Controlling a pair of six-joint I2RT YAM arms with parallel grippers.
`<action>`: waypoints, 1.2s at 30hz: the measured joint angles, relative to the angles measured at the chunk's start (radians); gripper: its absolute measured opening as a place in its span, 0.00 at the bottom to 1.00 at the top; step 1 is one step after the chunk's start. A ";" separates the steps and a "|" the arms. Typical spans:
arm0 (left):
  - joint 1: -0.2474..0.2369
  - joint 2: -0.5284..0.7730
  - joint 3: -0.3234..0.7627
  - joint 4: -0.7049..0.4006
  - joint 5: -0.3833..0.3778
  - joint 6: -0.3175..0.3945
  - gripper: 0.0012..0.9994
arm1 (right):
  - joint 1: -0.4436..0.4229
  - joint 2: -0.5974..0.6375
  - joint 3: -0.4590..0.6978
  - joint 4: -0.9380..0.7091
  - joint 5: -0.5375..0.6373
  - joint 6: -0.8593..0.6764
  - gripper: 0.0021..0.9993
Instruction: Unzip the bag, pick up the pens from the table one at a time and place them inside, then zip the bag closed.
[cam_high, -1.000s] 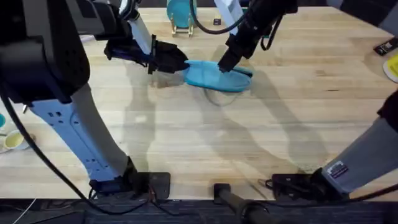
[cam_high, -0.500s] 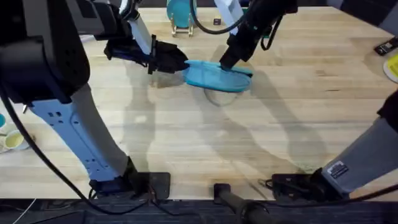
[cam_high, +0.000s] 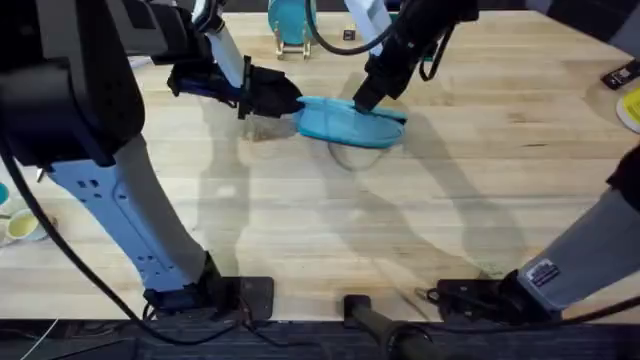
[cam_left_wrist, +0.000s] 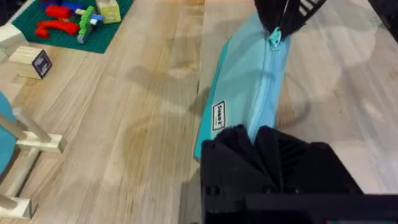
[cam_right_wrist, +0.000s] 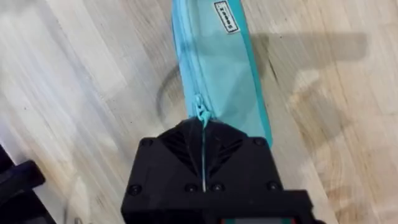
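The light blue bag (cam_high: 350, 124) lies stretched between my two grippers at the far middle of the table (cam_high: 330, 230), its shadow just below it. My left gripper (cam_high: 292, 104) is shut on the bag's left end; the black fingers (cam_left_wrist: 267, 155) clamp the fabric next to a small white label (cam_left_wrist: 218, 115). My right gripper (cam_high: 362, 99) is shut on the teal zipper pull (cam_right_wrist: 200, 117), which also shows beyond the bag (cam_left_wrist: 249, 81) as the zipper pull (cam_left_wrist: 273, 41). The zipper line between the grippers looks shut. The pens are out of view.
A round teal disc on a wooden stand (cam_high: 290, 25) stands just behind the bag. A green mat with coloured blocks (cam_left_wrist: 68, 25) lies beyond it. A yellow object (cam_high: 630, 108) and a black one (cam_high: 620, 75) sit at the right edge.
My right gripper has closed on the zipper pull. The left gripper and the bag have stayed put.
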 joint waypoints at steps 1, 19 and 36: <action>0.000 0.000 0.000 0.000 0.000 0.000 0.04 | 0.000 0.000 0.000 0.000 0.000 0.000 0.03; 0.000 0.000 0.000 -0.004 0.001 0.000 0.04 | 0.005 0.000 0.024 -0.080 0.036 0.004 0.03; 0.000 0.000 0.000 0.000 0.001 0.000 0.04 | -0.017 0.000 0.069 -0.094 0.042 0.012 0.03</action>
